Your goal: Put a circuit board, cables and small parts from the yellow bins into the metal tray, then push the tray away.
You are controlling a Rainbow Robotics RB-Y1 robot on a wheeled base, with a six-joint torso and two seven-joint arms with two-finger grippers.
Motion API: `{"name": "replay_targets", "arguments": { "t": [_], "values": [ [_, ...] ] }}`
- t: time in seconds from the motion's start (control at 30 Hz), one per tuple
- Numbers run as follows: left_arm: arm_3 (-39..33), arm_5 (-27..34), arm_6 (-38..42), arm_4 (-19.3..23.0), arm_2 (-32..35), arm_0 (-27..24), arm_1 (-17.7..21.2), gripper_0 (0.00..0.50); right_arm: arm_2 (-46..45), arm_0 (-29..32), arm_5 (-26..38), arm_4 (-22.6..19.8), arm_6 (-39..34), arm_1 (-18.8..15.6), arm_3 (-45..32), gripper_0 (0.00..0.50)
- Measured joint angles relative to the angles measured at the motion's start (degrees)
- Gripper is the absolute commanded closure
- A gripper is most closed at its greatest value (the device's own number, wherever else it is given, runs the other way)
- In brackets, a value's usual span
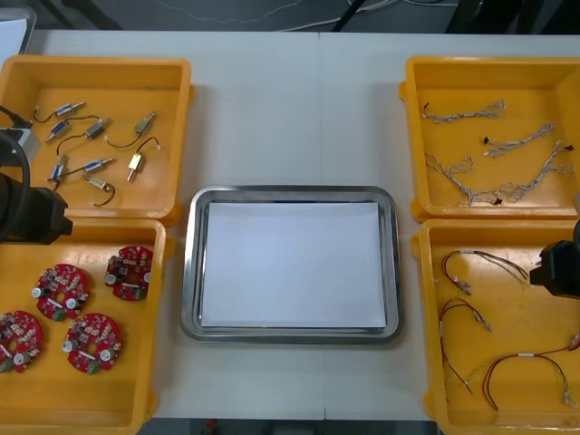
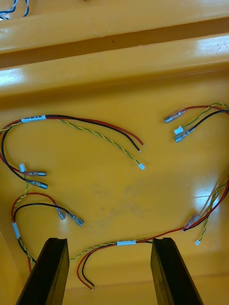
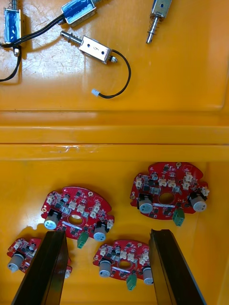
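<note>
The metal tray (image 1: 290, 193), white inside, lies at the table's middle with nothing in it. Several round red circuit boards (image 1: 62, 290) lie in the near left yellow bin (image 1: 109, 412). My left gripper (image 3: 109, 233) hangs open above them, one circuit board (image 3: 121, 262) between its fingers and below them. Red and yellow cables (image 1: 471, 313) lie in the near right yellow bin (image 1: 507, 412). My right gripper (image 2: 109, 240) is open above these cables, and one cable (image 2: 126, 243) runs across the gap between its fingers. Neither gripper holds anything.
Small metal parts (image 1: 95, 131) with black leads lie in the far left bin (image 1: 186, 109). Twisted blue and white cables (image 1: 494, 149) lie in the far right bin (image 1: 412, 109). Bare table surrounds the tray.
</note>
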Motion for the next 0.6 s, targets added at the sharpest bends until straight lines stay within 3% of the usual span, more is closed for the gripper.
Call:
{"name": "replay_targets", "arguments": {
  "t": [0.6],
  "values": [
    [0.0, 0.0, 0.0, 0.0, 0.0, 0.0, 0.0, 0.0, 0.0, 0.0, 0.0, 0.0, 0.0, 0.0, 0.0, 0.0]
  ]
}}
